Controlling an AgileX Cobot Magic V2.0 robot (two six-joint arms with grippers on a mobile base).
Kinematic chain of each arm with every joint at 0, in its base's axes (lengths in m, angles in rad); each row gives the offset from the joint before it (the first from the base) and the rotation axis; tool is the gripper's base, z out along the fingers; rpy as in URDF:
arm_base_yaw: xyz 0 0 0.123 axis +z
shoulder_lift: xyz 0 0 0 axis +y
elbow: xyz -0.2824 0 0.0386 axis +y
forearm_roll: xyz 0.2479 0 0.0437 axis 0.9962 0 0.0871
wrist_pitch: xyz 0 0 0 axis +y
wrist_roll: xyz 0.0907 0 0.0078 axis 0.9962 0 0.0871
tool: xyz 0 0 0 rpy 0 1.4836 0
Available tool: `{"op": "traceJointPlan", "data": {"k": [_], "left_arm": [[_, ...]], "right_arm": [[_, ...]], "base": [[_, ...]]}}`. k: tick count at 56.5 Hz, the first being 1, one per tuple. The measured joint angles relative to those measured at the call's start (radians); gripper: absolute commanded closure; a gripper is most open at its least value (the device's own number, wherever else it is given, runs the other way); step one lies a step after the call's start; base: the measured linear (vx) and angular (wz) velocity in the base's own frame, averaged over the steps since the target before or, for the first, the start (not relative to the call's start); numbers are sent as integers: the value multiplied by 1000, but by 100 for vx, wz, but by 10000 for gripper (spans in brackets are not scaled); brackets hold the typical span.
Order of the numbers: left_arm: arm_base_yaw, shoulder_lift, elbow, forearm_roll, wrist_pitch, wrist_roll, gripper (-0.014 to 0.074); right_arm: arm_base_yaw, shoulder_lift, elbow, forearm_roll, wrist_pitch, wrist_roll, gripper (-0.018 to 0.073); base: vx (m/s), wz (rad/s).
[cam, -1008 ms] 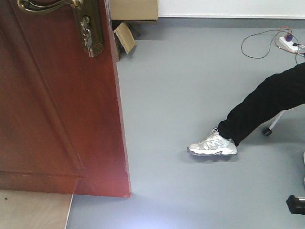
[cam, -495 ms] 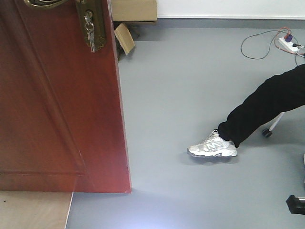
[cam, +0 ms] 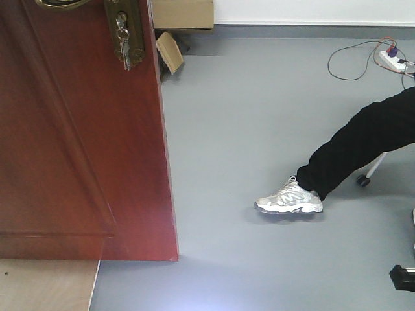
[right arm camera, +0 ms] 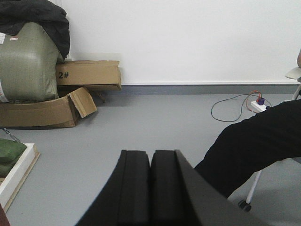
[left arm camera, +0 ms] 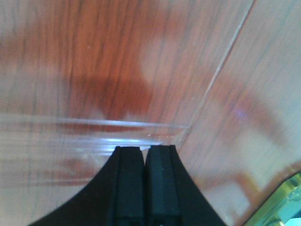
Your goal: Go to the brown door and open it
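Fingers of left gripper (left arm camera: 144,157) pressed together, gripping nothing, tips right up against glossy reddish wood of the brown door (cam: 78,142). Right gripper (right arm camera: 150,162) also clenched empty, facing open grey floor (cam: 259,129), cardboard boxes (right arm camera: 61,96) and white wall (right arm camera: 188,42). Door fills left side of front view, standing upright, long axis vertical, free edge running top to bottom toward frame centre, bottom corner on the floor. Brass keyhole plate (cam: 124,29) with keys (cam: 124,48) hanging at top. Person's black-trousered leg (cam: 363,146) and white sneaker (cam: 288,197) to the right, well apart from door. Power strip (cam: 394,59) with cable far right.
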Motion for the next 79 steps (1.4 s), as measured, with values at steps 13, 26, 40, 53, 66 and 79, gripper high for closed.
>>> {"op": "traceJointPlan", "data": {"k": [13,26,40,53,66,79], "left_arm": [[0,-10,1,2,-2,0,603],[0,-149,9,85,11,0,603],[-1,-462,338,223,-115,-155,603],[-2,-880,899,313,-438,-337,603],[-88,-1312,1329,591,-481,-561,603],[-293,-1512,1687,928,-655,-773,603]], "right_arm": [[0,0,0,0,0,0,559],[0,0,0,0,0,0,559],[0,0,0,0,0,0,559],[0,0,0,0,0,0,559],[0,0,0,0,0,0,559],[0,0,0,0,0,0,559]], "base": [[0,0],[0,0],[0,0],[0,0],[0,0],[0,0]]}}
